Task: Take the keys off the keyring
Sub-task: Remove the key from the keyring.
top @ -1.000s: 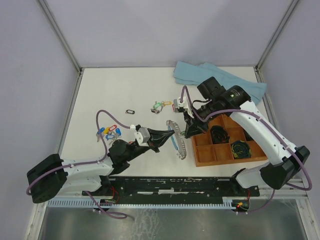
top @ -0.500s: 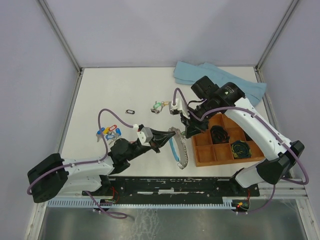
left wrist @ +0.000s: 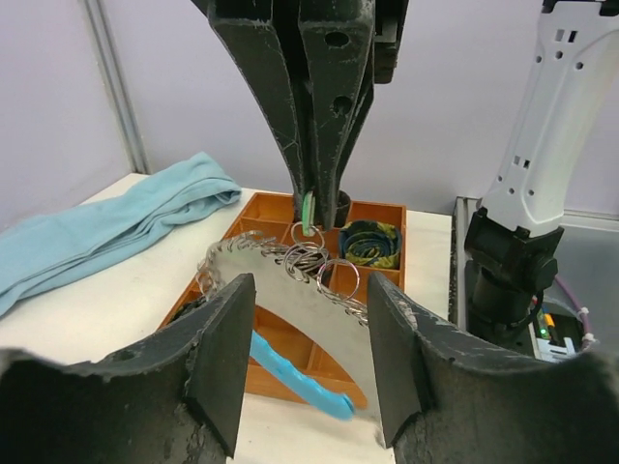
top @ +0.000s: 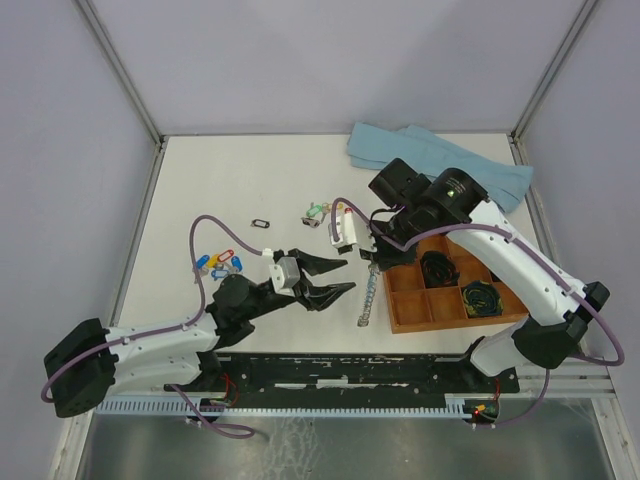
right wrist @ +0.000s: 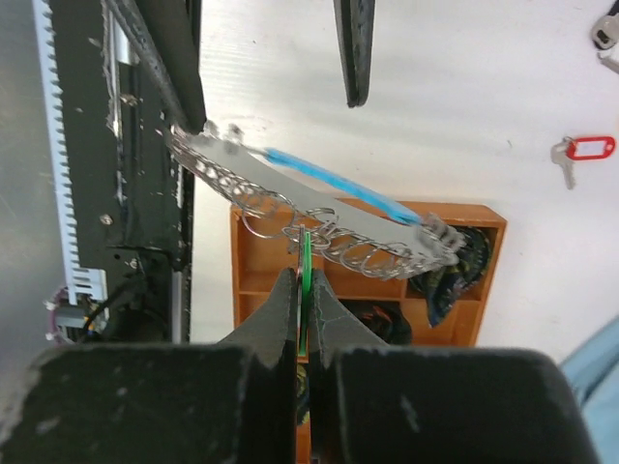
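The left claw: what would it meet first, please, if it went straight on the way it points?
Most likely the keyring, hanging by a green tag from the right claw straight ahead; depth is unclear.

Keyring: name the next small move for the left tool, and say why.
Probably ease the left tool forward and close it on the keyring. Its jaws stand open, just short of the ring and touching nothing, while the ring hangs only by the green tag pinched in the shut right tool. A second hold would likely let that key be pulled free.
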Controlling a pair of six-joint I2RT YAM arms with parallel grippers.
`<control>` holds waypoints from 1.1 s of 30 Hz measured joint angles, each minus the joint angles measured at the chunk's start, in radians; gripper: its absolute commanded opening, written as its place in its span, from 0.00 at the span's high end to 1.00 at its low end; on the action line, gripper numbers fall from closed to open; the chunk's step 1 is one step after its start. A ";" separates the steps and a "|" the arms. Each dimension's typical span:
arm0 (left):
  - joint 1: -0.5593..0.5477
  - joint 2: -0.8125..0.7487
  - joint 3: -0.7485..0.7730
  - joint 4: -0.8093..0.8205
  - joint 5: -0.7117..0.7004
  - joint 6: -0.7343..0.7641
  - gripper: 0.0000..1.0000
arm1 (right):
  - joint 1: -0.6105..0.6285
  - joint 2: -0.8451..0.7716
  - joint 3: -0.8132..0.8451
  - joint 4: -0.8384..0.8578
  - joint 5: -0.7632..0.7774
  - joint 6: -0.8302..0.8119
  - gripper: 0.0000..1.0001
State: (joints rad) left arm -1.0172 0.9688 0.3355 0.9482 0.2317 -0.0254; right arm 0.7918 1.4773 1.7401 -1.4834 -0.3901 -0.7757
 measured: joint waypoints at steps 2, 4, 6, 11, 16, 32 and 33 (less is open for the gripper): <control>0.001 0.026 0.008 0.019 0.015 -0.018 0.40 | 0.014 0.008 0.024 -0.013 0.033 -0.016 0.99; 0.001 0.059 0.008 0.052 0.016 -0.036 0.38 | 0.023 0.018 0.051 -0.025 0.056 -0.027 0.99; 0.001 0.089 0.008 0.090 0.015 -0.058 0.38 | 0.029 0.024 0.070 -0.034 0.066 -0.038 0.99; 0.001 0.138 0.008 0.201 0.014 -0.089 0.38 | 0.042 0.030 0.093 -0.054 0.088 -0.053 0.99; 0.001 0.171 0.010 0.274 0.007 -0.092 0.47 | 0.053 0.034 0.116 -0.067 0.102 -0.064 0.99; 0.001 0.314 0.058 0.428 0.007 -0.180 0.53 | 0.074 0.039 0.124 -0.071 0.103 -0.068 0.99; 0.001 0.323 0.061 0.438 0.007 -0.186 0.54 | 0.076 0.039 0.124 -0.071 0.103 -0.067 0.99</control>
State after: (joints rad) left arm -1.0164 1.2922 0.3969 1.3865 0.2390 -0.2111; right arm 0.8673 1.5162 1.8641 -1.5539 -0.2871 -0.8429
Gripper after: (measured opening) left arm 0.486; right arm 0.034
